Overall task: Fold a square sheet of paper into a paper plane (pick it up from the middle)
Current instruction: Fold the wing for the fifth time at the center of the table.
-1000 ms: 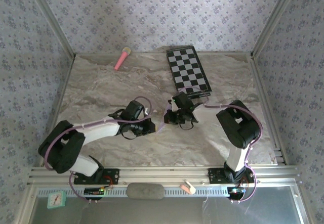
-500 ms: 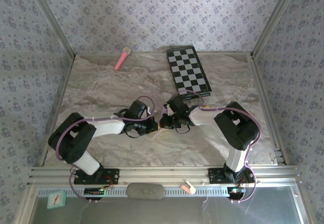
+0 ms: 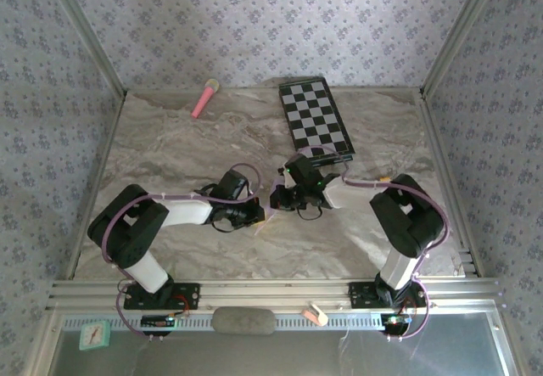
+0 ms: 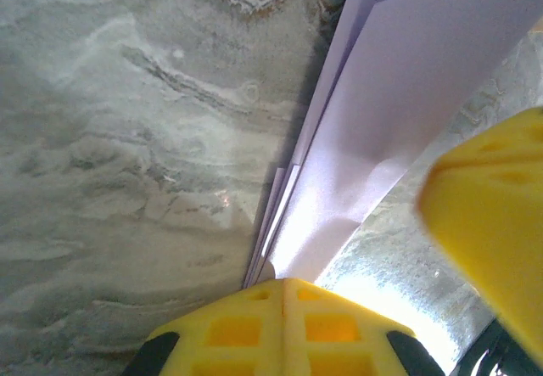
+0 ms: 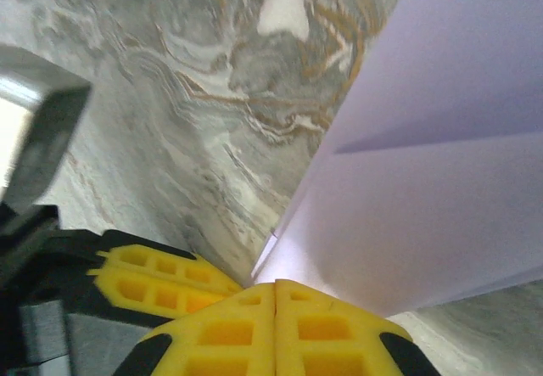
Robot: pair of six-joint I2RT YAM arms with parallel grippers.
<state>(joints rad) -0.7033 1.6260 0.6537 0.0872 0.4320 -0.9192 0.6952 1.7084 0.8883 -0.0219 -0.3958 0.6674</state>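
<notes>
The pale lilac paper (image 4: 399, 96) is folded into layered flaps with a sharp crease and stands on edge above the marble table. My left gripper (image 4: 284, 281) is shut on its lower folded edge. From the other side my right gripper (image 5: 276, 284) is shut on the same paper (image 5: 441, 155). The two grippers nearly touch: the right one's yellow finger (image 4: 492, 223) shows beside the paper, and the left one's fingers (image 5: 161, 283) show in the right wrist view. From above, the left gripper (image 3: 257, 215) and right gripper (image 3: 278, 199) meet at mid-table, hiding most of the paper.
A black-and-white checkered board (image 3: 316, 119) lies at the back right, just behind the right arm. A pink microphone-like stick (image 3: 204, 98) rests at the back left. Metal frame posts and patterned walls close in the table's sides.
The two grippers came together at mid-table and stay joined on the paper. The left arm's elbow swung in toward the centre, and the right arm's elbow shifted slightly right.
</notes>
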